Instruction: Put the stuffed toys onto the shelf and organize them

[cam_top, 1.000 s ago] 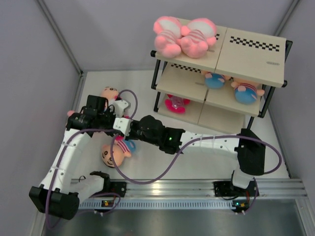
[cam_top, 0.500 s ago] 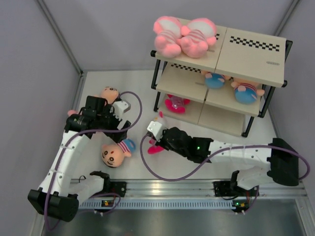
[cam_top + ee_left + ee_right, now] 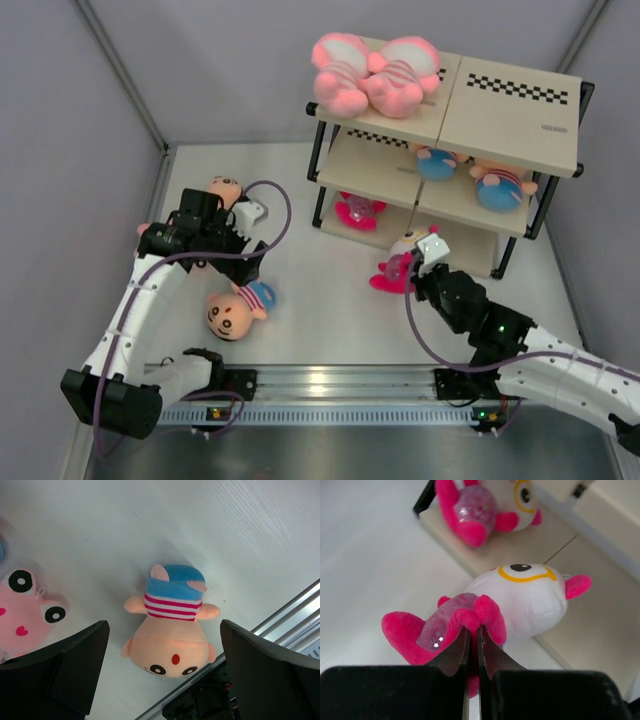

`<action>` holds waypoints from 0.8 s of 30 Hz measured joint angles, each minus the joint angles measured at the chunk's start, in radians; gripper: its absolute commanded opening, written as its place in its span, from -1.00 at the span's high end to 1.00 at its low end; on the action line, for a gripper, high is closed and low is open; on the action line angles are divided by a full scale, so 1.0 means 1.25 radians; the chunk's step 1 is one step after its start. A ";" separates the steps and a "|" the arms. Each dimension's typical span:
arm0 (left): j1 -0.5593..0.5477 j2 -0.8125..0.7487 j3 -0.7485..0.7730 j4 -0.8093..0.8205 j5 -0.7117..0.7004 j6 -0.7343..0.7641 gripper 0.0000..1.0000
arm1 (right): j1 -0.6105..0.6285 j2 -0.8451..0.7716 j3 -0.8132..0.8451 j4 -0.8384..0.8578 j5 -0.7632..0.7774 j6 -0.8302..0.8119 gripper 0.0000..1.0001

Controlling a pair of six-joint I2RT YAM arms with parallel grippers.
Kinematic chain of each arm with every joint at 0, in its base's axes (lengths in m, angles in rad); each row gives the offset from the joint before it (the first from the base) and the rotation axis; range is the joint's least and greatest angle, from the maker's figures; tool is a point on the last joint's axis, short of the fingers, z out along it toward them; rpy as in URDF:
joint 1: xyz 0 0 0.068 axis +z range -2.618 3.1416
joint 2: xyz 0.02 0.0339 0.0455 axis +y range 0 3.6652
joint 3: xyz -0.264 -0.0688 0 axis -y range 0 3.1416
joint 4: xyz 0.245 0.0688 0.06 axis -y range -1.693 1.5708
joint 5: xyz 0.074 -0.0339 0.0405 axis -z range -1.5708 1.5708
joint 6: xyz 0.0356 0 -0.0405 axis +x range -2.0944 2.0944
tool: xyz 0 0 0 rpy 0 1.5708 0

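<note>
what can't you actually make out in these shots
- Top view: shelf boards cover part of the blue toy and the magenta toy beneath.
- Left wrist view: the pink toy is cut by the left edge and a left finger.
- Right wrist view: the right fingers hide the held toy's underside.

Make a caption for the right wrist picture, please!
Right gripper pinches a white-faced magenta toy by the shelf.
</note>
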 measured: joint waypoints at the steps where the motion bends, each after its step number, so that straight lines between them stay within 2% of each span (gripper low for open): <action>1: 0.000 0.001 0.001 0.000 -0.002 -0.001 -0.97 | -0.033 -0.020 -0.016 0.027 0.002 -0.015 1.00; 6: 0.000 0.001 0.003 0.000 -0.011 -0.001 -0.97 | -0.240 0.009 -0.057 0.161 -0.056 -0.087 1.00; 11: 0.000 0.001 0.003 0.000 -0.017 -0.002 -0.97 | -0.403 0.167 -0.067 0.334 -0.180 -0.120 1.00; 16: 0.000 0.001 0.004 0.000 -0.017 -0.002 -0.97 | -0.426 0.283 -0.096 0.460 -0.286 -0.147 1.00; 23: 0.000 0.001 0.004 0.000 -0.017 -0.001 -0.97 | -0.429 0.298 -0.151 0.564 -0.312 -0.163 1.00; 24: 0.000 0.001 0.004 0.000 -0.017 -0.001 -0.97 | -0.431 0.298 -0.153 0.566 -0.309 -0.166 0.94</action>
